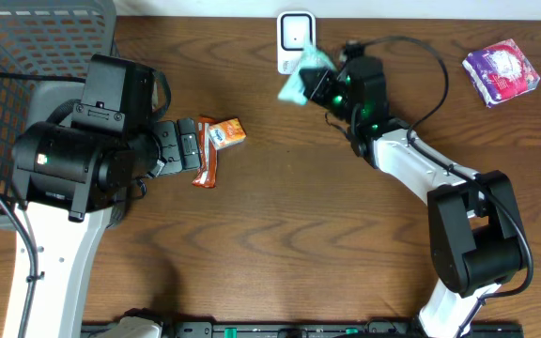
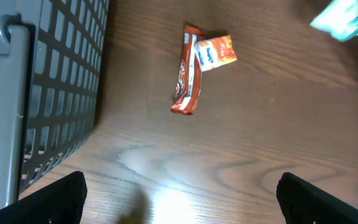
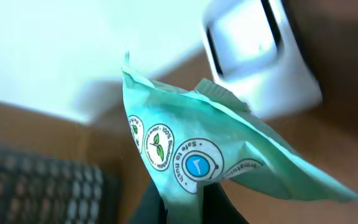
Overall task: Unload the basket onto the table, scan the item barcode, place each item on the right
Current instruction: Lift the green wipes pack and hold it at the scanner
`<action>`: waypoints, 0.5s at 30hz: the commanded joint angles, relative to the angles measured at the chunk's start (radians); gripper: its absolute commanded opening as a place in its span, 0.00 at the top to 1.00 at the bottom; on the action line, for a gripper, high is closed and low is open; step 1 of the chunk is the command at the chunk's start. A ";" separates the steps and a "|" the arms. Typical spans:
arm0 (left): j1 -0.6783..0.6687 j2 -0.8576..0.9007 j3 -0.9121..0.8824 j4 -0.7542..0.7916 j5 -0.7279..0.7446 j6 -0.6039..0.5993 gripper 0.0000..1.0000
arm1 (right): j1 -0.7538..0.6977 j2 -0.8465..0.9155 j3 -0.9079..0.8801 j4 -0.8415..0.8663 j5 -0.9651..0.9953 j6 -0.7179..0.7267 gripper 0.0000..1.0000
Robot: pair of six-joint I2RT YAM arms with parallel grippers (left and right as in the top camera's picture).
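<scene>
My right gripper point(image 1: 332, 89) is shut on a teal wipes packet point(image 1: 301, 77), held up just in front of the white barcode scanner point(image 1: 295, 36) at the table's back edge. In the right wrist view the packet point(image 3: 216, 149) is pinched at its lower edge between the dark fingers of the right gripper point(image 3: 188, 204), and the scanner point(image 3: 260, 56) sits close behind it. No barcode shows on the side I see. My left gripper point(image 1: 188, 145) hovers open over the wood with nothing between its fingers point(image 2: 61, 199).
An orange snack bar point(image 1: 207, 167) and a small orange packet point(image 1: 225, 133) lie touching, just ahead of the left gripper point(image 2: 179, 193). A grey plastic basket point(image 1: 26, 56) fills the left side. A purple packet point(image 1: 502, 70) lies at the back right.
</scene>
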 commanded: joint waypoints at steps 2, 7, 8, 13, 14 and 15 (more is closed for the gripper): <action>0.003 0.000 0.000 -0.002 -0.006 -0.015 0.02 | 0.005 0.038 0.069 0.101 0.115 0.047 0.99; 0.003 0.000 0.000 -0.002 -0.006 -0.016 0.02 | -0.016 0.195 0.330 -0.014 0.059 0.058 0.99; 0.003 0.000 0.000 -0.002 -0.006 -0.015 0.02 | -0.024 0.226 0.395 -0.063 0.028 0.057 0.99; 0.003 0.000 0.000 -0.002 -0.006 -0.015 0.02 | -0.033 0.357 0.652 -0.259 -0.061 -0.023 0.99; 0.003 0.000 0.000 -0.002 -0.006 -0.015 0.02 | -0.034 0.372 0.692 -0.309 -0.057 -0.046 0.99; 0.003 0.000 0.000 -0.002 -0.006 -0.015 0.02 | -0.037 0.381 0.718 -0.348 -0.049 -0.067 0.99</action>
